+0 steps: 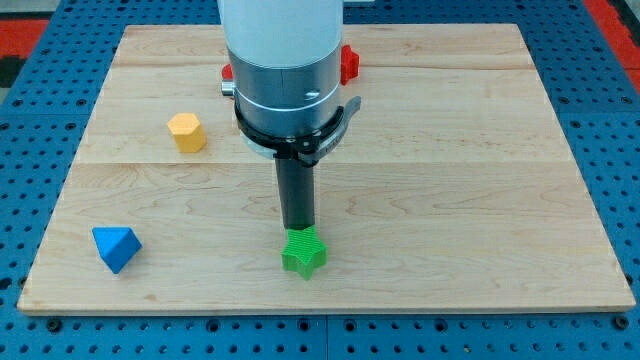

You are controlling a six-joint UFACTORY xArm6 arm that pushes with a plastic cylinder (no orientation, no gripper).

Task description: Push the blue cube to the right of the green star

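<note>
The blue cube (116,247) lies near the board's bottom left corner. The green star (304,252) lies at the bottom middle of the board. My tip (298,229) is at the end of the dark rod, right at the star's top edge, touching or nearly touching it. The blue cube is far to the left of both the tip and the star.
A yellow block (187,132) sits at the upper left of the wooden board (480,200). A red block (348,63) shows at the top, mostly hidden behind the arm's white and grey body (285,70). A blue pegboard surrounds the board.
</note>
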